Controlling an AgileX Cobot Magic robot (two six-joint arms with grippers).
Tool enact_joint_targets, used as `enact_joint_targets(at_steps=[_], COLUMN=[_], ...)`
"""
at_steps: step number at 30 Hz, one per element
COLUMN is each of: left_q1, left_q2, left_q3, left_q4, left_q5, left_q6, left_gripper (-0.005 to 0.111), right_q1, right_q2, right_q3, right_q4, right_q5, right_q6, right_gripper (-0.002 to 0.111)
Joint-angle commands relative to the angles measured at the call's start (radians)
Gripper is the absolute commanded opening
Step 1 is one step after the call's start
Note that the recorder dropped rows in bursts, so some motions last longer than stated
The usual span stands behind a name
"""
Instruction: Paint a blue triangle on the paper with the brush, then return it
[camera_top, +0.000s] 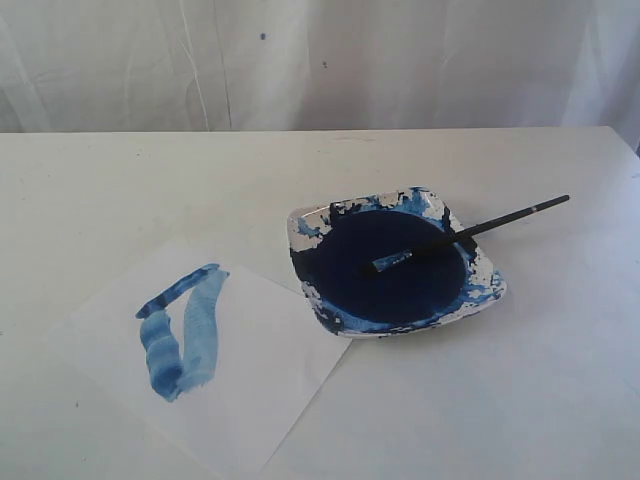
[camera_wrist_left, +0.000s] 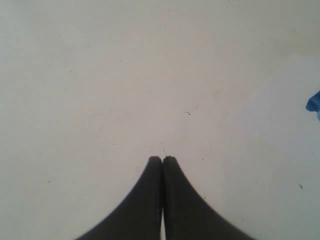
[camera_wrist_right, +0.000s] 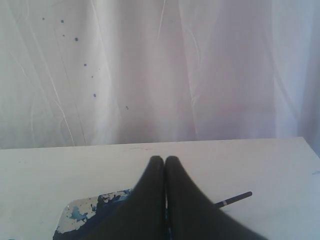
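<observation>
One brush across the dish rim, paper corner alongside

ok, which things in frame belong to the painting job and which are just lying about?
Job:
- brush, resting across the paint dish
- paper
- blue triangle, painted on the paper

Just there:
- table
- white curtain behind it, with a few blue specks

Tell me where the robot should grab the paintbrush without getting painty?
Grab the brush by its bare black handle end, which sticks out past the dish rim. Come straight down from above, jaws across the thin stick. Its bristles lie in the blue paint.
</observation>
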Motion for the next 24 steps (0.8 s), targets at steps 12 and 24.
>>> enact_joint_targets(at_steps=[12, 24], left_q1=[-0.007, -0.007], left_q2=[-0.004, -0.004], left_q3=[0.004, 0.004], left_q4=[0.010, 0.010], left_q5=[-0.036, -0.036], left_q6=[0.130, 0.130], left_gripper=[0.000, 0.000], right_q1=[-0.004, -0.002], right_q2=[-0.007, -0.007], right_q3=[0.004, 0.004], right_q4=[0.000, -0.108], right_q5=[-0.010, -0.018], right_q6=[-0.004, -0.062], right_gripper=[0.000, 0.000])
